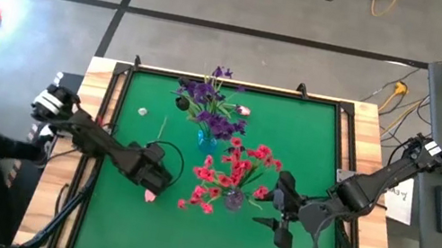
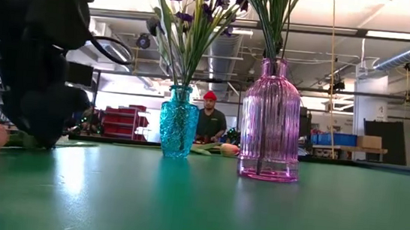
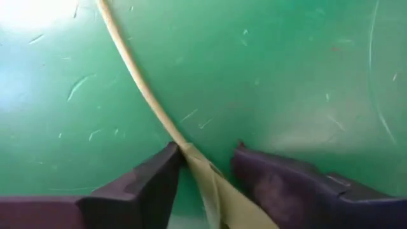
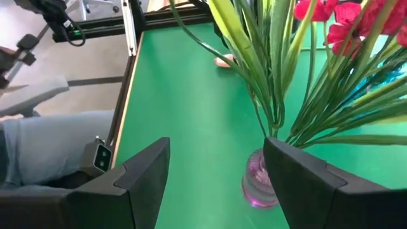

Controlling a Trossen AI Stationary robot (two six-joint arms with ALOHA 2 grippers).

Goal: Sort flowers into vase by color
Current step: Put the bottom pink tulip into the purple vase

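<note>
On the green mat (image 1: 136, 91), the left gripper (image 3: 203, 165) is down low over a tulip's pale stem (image 3: 137, 70), fingers (image 3: 146, 181) partly spread either side of it, one touching; no clamp is visible. The pink bud (image 1: 150, 195) lies just beside. Purple flowers (image 1: 206, 103) stand in the blue vase (image 2: 179, 120), red flowers (image 1: 236, 168) in the pink vase (image 2: 270, 121). The right gripper (image 4: 216, 172) (empty, jaws parted) hangs near the pink vase.

Two vases (image 1: 206, 139) mid-table, one tulip (image 1: 150, 195) left of them, another (image 1: 243, 110) behind.
</note>
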